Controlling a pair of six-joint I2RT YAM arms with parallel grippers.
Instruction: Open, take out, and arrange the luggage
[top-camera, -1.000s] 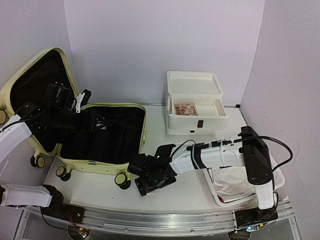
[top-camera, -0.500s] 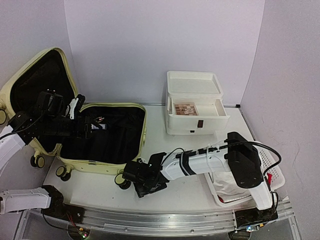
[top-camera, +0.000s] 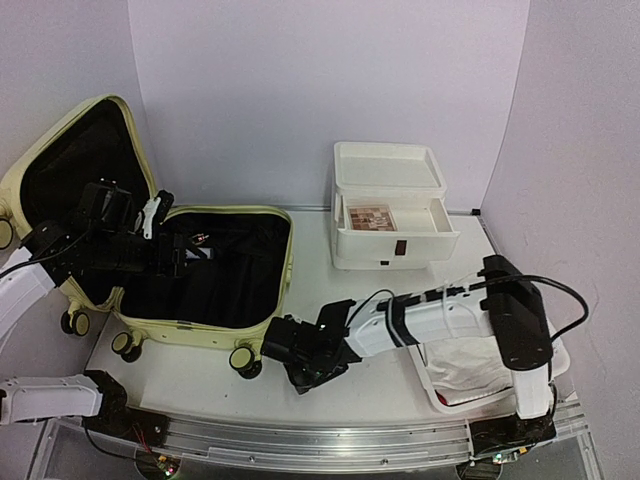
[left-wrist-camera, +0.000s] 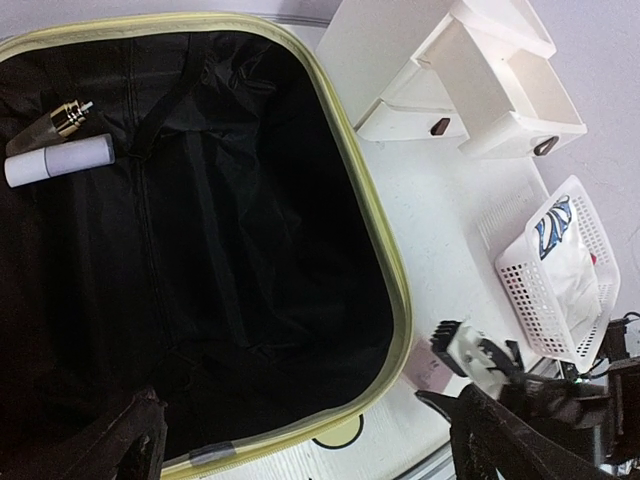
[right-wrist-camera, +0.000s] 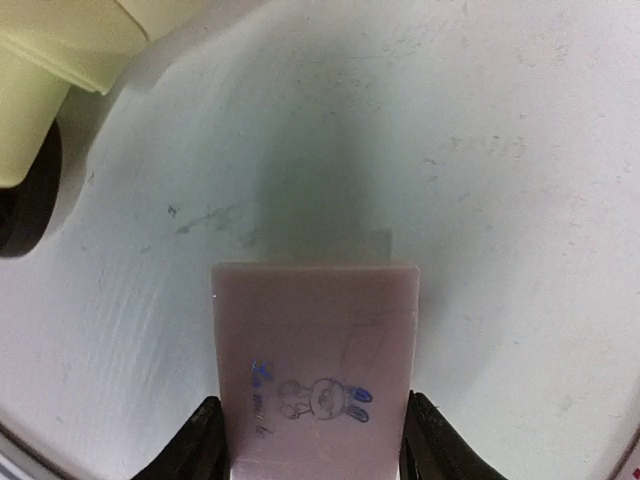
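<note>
Top external, far left: the luggage lies open on the desk. Its lid leans up at the upper left of the frame and its base lies flat at centre left, black lining showing.
Left gripper: it hangs over the open base with fingers wide apart, holding nothing.
Left wrist only: a white tube and a gold-capped bottle lie on the lining at that frame's upper left. From above they are barely a glint.
Right gripper: it sits low at bottom centre, just beside the near caster.
Right wrist only: the fingers press both side edges of a flat pink packet with a bunny print. The overhead view hides it under the gripper.
Step in hand: I judge this is picking up the packet. I would check the grip is square, lift straight up clear of the caster, then carry it right.
Right side: the drawer box has one drawer open, and the mesh basket holds white cloth. I cannot tell which one the packet is for.
</note>
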